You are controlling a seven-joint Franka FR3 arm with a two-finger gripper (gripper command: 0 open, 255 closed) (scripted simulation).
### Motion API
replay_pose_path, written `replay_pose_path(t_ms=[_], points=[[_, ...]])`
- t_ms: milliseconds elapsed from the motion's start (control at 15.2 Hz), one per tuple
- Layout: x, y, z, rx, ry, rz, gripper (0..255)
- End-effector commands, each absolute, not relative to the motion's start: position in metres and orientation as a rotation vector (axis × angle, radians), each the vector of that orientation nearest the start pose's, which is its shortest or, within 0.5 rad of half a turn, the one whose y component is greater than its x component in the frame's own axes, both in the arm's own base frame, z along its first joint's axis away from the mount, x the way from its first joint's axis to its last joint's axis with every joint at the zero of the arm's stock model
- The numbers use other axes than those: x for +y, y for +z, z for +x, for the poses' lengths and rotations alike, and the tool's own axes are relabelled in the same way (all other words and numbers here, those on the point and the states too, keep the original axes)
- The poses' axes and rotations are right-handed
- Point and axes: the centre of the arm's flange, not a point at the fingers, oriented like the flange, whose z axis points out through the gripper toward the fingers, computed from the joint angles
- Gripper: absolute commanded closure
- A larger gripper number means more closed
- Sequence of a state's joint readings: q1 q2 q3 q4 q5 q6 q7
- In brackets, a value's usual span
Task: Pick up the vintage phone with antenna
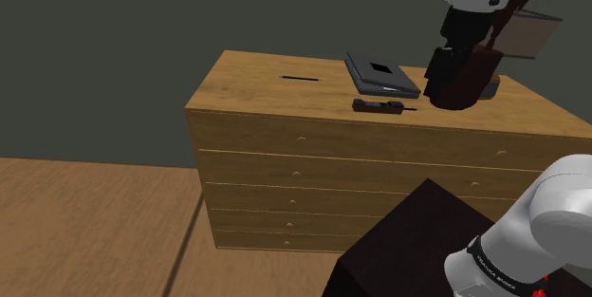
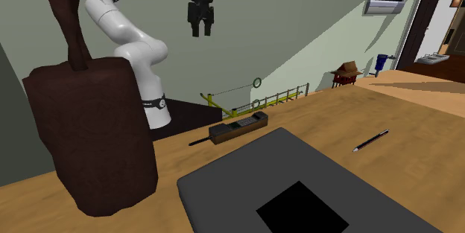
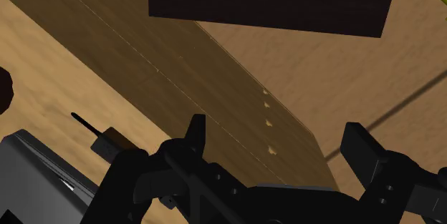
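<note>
The vintage phone (image 1: pixel 378 106) lies flat near the front edge of the wooden dresser top (image 1: pixel 266 82). In the second exterior view the phone (image 2: pixel 238 127) shows a brown body, a dark keypad and a thin black antenna (image 2: pixel 197 142). My black gripper (image 2: pixel 200 29) hangs high above the dresser, open and holding nothing. From the shoulder camera the gripper (image 1: pixel 439 84) appears to the right of the phone's antenna end. Between the spread fingers (image 3: pixel 195 133) of the gripper (image 3: pixel 279 144) I see the dresser's front edge, with the phone's antenna end (image 3: pixel 107 140) off to one side.
A flat grey device (image 1: pixel 379 74) with a black square lies just behind the phone. A tall dark brown bag-like object (image 2: pixel 93 135) stands beside them. A black pen (image 2: pixel 370 141) lies farther along the top. The dark stand (image 3: pixel 272 1) sits on the floor in front of the drawers.
</note>
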State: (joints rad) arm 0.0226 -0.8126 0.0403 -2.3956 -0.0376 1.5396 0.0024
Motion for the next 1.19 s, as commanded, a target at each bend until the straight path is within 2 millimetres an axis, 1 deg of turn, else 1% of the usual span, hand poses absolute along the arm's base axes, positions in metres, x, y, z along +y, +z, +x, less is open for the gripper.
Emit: replay_pose_path(t_ms=[0, 264, 528, 792, 1122], points=[[0.018, 0.577, 0.295, -0.075, 0.067, -3.208, 0], [-0.026, 0.551, 0.31, -0.289, 0.063, -3.187, 0], [-0.067, 0.524, 0.331, -0.5, 0.059, -3.152, 0], [-0.104, 0.497, 0.358, -0.707, 0.054, -3.103, 0], [-0.145, 0.463, 0.397, -0.96, 0.048, -3.022, 0]])
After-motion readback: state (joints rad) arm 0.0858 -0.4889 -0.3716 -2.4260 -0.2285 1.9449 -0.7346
